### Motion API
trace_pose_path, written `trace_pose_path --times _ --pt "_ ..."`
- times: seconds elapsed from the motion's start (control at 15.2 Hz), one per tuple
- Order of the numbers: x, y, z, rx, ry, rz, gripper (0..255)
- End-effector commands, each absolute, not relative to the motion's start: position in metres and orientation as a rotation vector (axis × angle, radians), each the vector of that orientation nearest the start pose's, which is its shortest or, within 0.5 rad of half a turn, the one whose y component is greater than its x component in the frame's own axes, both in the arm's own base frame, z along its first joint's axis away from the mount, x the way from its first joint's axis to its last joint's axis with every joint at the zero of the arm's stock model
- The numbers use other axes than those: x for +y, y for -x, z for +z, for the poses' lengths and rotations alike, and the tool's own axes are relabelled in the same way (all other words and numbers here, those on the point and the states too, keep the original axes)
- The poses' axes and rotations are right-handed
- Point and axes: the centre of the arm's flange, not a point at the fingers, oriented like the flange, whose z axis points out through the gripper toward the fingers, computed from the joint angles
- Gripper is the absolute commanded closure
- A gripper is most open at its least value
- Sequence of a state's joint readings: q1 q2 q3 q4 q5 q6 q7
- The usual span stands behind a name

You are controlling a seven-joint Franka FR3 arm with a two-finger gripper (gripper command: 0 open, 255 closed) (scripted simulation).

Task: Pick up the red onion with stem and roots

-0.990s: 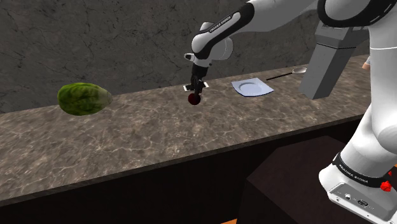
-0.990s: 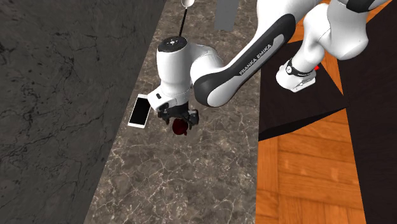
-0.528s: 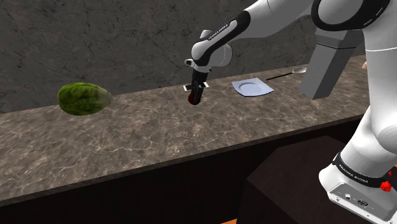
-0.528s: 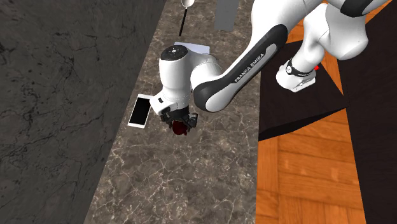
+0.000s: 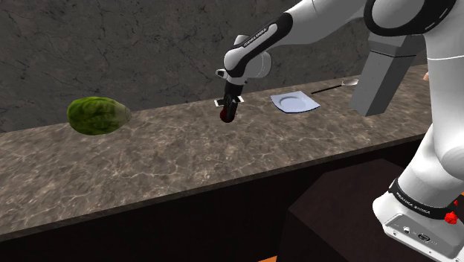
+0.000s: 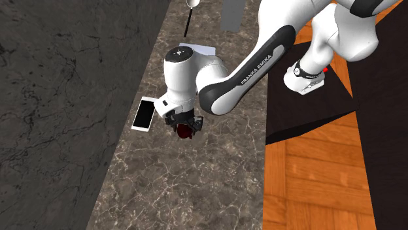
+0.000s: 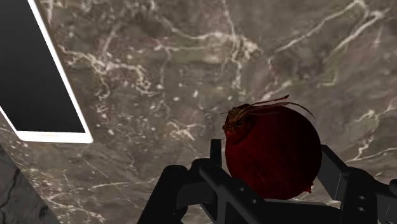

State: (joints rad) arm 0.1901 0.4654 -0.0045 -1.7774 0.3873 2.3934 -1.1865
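A dark red onion with dry roots at one end lies on the marbled counter. My black gripper is shut on the onion, one finger pressed to each side. In the shoulder view the gripper points straight down at the counter's middle, and a little of the onion shows between the fingers. Seen from above in the second exterior view, the onion peeks out below the hand.
A white-edged phone lies close beside the onion, towards the wall. A green melon-like fruit sits at the shoulder view's left. A white plate, a spoon and a grey box stand to the right.
The gripper came down over the onion and its fingers closed on it. Over the last half second nothing has moved.
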Motion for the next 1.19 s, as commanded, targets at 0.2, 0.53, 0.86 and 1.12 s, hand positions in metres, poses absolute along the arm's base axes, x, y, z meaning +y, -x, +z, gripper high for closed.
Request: trace_pose_path --times 0.2,0.53,0.86,1.12 --pt "0.128 -0.659 0.327 -1.546 2.5 -0.391 255" --pt "0.128 -0.659 0.354 -1.546 2.5 -0.391 255" --pt "0.128 -0.659 0.38 -1.546 2.5 -0.391 255" --pt "0.128 -0.659 0.391 -1.546 2.5 -0.391 255"
